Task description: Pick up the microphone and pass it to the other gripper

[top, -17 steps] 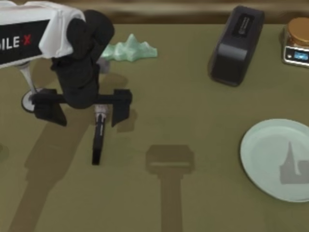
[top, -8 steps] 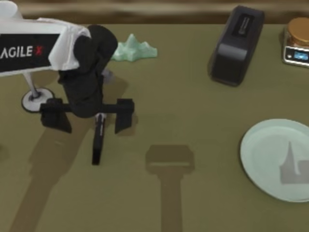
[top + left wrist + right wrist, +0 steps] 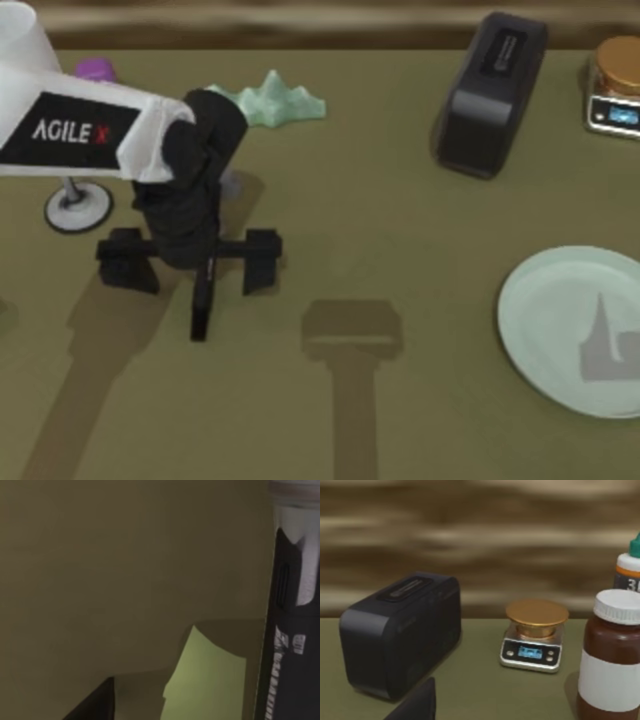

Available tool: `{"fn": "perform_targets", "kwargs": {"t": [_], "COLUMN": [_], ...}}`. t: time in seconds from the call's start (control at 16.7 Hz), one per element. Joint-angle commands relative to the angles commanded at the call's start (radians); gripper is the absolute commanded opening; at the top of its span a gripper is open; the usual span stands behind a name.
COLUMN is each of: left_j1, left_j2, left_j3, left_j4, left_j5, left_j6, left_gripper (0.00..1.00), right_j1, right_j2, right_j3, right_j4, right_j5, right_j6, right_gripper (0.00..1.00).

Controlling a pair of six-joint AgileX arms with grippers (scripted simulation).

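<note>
The microphone lies on the olive table at the left, its slim black handle pointing at the front edge; its silver head is hidden under my left arm. My left gripper hangs open right over it, one finger on each side of the handle and well apart from it. In the left wrist view the handle with its silver collar runs along one edge, and one finger shows at the far side. The right gripper is outside the top view; only one finger shows in its wrist view, set wide.
A wine glass base stands left of my left arm. A mint green lump and a purple thing lie behind. A black box device, a scale and a pale plate are at the right. A brown bottle stands near the scale.
My left arm has moved toward the table's front and slightly right, bringing its open fingers down alongside the microphone handle. The microphone has not moved.
</note>
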Motion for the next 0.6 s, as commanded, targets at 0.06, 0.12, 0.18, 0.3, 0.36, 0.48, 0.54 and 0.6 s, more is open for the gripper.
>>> {"fn": "perform_targets", "kwargs": {"t": [0.06,0.12,0.18,0.3,0.36,0.48,0.54,0.6], "left_j1": [0.0,0.0,0.0,0.0,0.0,0.0,0.0,0.0], "left_j2": [0.0,0.0,0.0,0.0,0.0,0.0,0.0,0.0], "left_j3": [0.0,0.0,0.0,0.0,0.0,0.0,0.0,0.0], "left_j4": [0.0,0.0,0.0,0.0,0.0,0.0,0.0,0.0], "left_j5": [0.0,0.0,0.0,0.0,0.0,0.0,0.0,0.0], "left_j6": [0.0,0.0,0.0,0.0,0.0,0.0,0.0,0.0], "left_gripper": [1.0,1.0,0.92,0.77,0.7,0.55,0.47,0.4], "right_j1": [0.0,0.0,0.0,0.0,0.0,0.0,0.0,0.0], "right_j2": [0.0,0.0,0.0,0.0,0.0,0.0,0.0,0.0], "right_j3": [0.0,0.0,0.0,0.0,0.0,0.0,0.0,0.0], "right_j4": [0.0,0.0,0.0,0.0,0.0,0.0,0.0,0.0], "right_j5": [0.0,0.0,0.0,0.0,0.0,0.0,0.0,0.0], "right_j6": [0.0,0.0,0.0,0.0,0.0,0.0,0.0,0.0], "right_gripper": [1.0,1.0,1.0,1.0,1.0,1.0,1.0,1.0]}}
